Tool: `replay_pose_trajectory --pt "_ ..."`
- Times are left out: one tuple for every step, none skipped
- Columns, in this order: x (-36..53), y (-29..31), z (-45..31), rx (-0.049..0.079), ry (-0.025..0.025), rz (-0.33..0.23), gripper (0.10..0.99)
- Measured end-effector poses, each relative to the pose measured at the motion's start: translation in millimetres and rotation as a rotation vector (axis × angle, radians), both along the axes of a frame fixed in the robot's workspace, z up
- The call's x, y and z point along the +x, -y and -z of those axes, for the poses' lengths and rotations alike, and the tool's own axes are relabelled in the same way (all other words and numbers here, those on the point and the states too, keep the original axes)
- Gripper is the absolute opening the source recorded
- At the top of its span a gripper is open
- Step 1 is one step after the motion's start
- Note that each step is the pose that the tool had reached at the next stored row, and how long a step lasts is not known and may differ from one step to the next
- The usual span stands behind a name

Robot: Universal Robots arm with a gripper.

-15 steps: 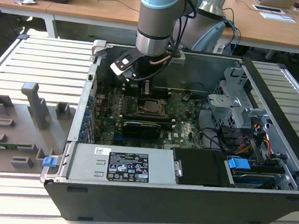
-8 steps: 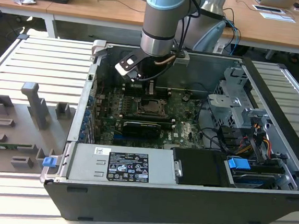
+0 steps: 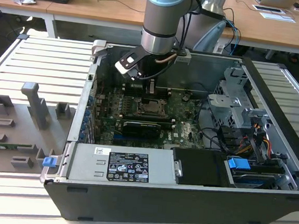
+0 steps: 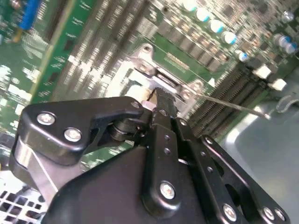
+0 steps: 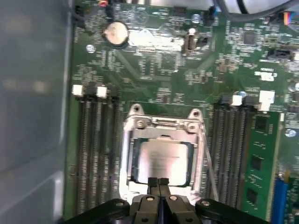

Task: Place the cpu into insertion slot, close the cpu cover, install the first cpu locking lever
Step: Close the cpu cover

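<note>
Silvery-grey metal top of the cpu (image 5: 161, 161) shows through the square window of the cpu cover (image 5: 161, 135), which lies flat over it in the insertion slot (image 3: 151, 107) on the green motherboard (image 5: 154, 70) inside an open computer case (image 3: 158, 196). Black gripper (image 5: 157, 181) points down at the socket's edge, fingertips pressed together with nothing seen between them. In the second wrist view a thin locking lever (image 4: 233, 106) runs out from the socket's corner

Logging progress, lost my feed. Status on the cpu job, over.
Gripper shut, fingers at edge of cpu cover. Cpu sits in the insertion slot, cover lying over it. Thin lever rod alongside, nothing blocking.
</note>
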State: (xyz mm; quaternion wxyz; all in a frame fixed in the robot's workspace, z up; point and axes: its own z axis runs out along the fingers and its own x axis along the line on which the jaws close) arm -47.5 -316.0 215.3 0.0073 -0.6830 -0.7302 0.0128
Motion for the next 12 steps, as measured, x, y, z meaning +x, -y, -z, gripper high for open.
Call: replay_pose_trajectory --pt "0.2 7.6 0.2 0.001 -0.0004 0.0 0.106" --pt "2.8 9.1 0.5 0.004 -0.0025 0.0 0.106" --pt "5.6 9.1 0.7 0.006 -0.0043 0.0 0.106" --pt "8.5 9.2 0.8 0.009 -0.0061 0.0 0.106" --pt "16.2 9.2 1.0 0.012 -0.0098 0.0 0.106" --pt "20.6 9.2 1.0 0.013 -0.0112 0.0 0.106" --pt "24.0 9.0 1.0 0.013 -0.0116 0.0 0.106" --pt "25.2 8.7 0.5 0.013 -0.0116 0.0 0.106" --pt "25.4 8.5 -3.2 0.013 -0.0116 0.0 0.106" --pt "25.5 8.5 -6.6 0.013 -0.0116 0.0 0.106" --pt "25.5 8.4 -10.4 0.013 -0.0115 0.0 0.106" --pt "25.5 8.4 -14.2 0.013 -0.0116 0.0 0.106"
